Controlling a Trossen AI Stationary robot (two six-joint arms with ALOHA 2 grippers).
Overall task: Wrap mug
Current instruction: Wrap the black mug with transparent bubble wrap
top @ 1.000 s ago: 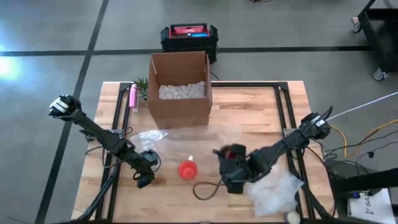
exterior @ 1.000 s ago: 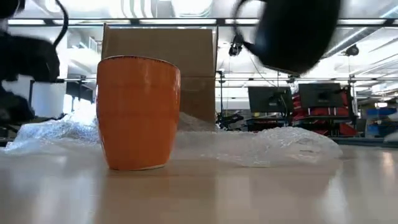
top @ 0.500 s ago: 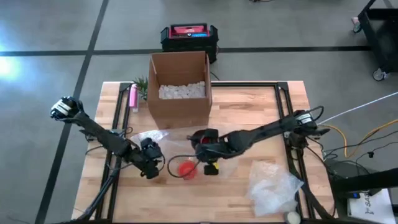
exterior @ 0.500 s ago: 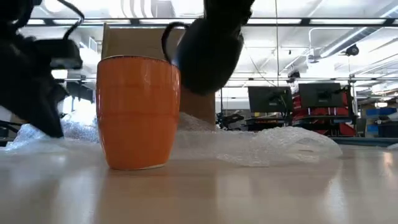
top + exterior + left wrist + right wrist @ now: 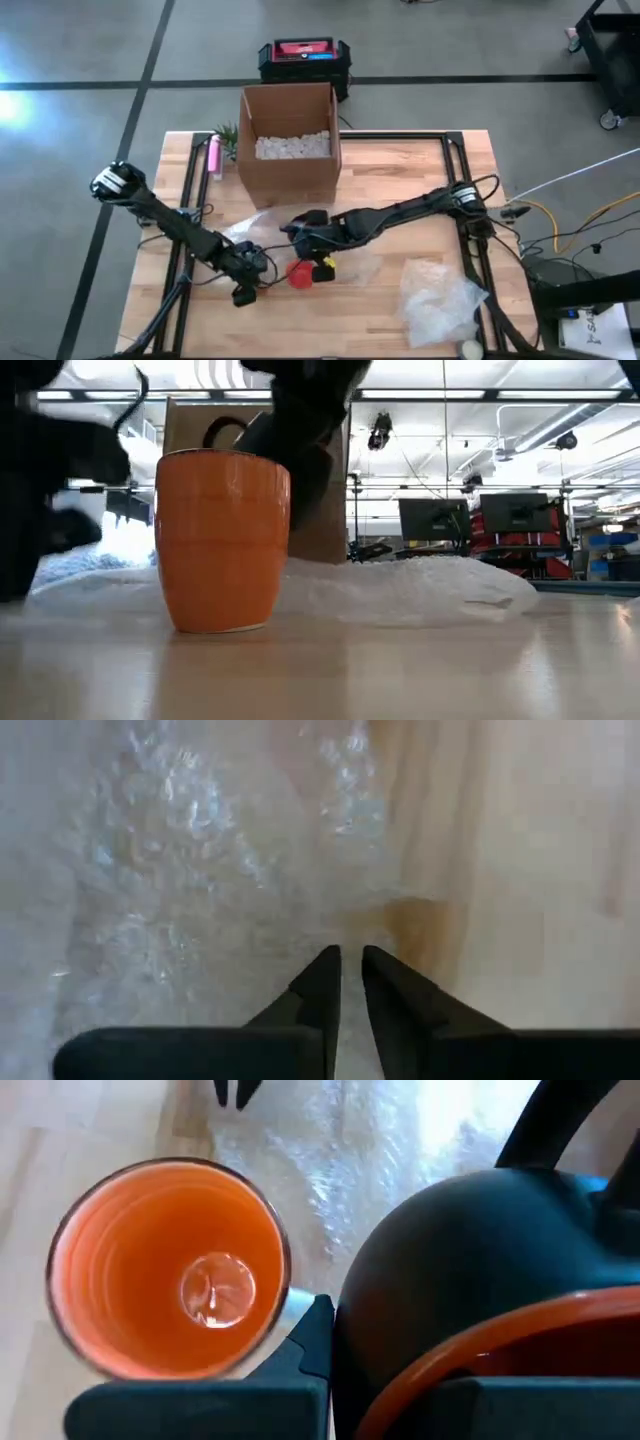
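Beside the cardboard box (image 5: 288,140), 2 slim dark arms reach over the desk (image 5: 400,180), each ending in a black tool: left tool (image 5: 243,290), right tool (image 5: 312,258). Pale collars cap both bases; black cables trail along them.

Even overhead light falls on the table (image 5: 400,170) in the high view, with a pale glare patch on the floor at far left. In the low view, bright ceiling strip lights backlight the scene, leaving the arms as blurred dark shapes while the orange mug (image 5: 222,540) stands sharp. Bubble wrap (image 5: 180,870) glints white in the left wrist view, soft and out of focus.
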